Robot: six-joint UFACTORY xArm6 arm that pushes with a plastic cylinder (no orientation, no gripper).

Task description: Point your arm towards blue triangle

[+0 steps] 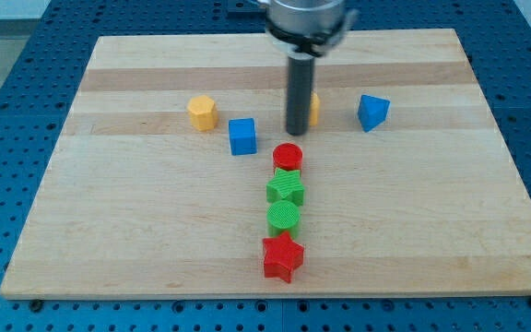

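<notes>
The blue triangle (372, 112) lies on the wooden board at the view's upper right. My tip (297, 132) stands near the board's middle, well to the left of the blue triangle and just above the red cylinder (288, 156). The rod hides most of a yellow block (313, 108) right behind it, whose shape I cannot make out. A blue cube (241, 136) sits left of my tip.
A yellow hexagon block (202, 112) lies at the upper left. Below the red cylinder runs a column: a green star (286, 189), a green cylinder (284, 217) and a red star (282, 257). The wooden board (109, 231) rests on a blue perforated table.
</notes>
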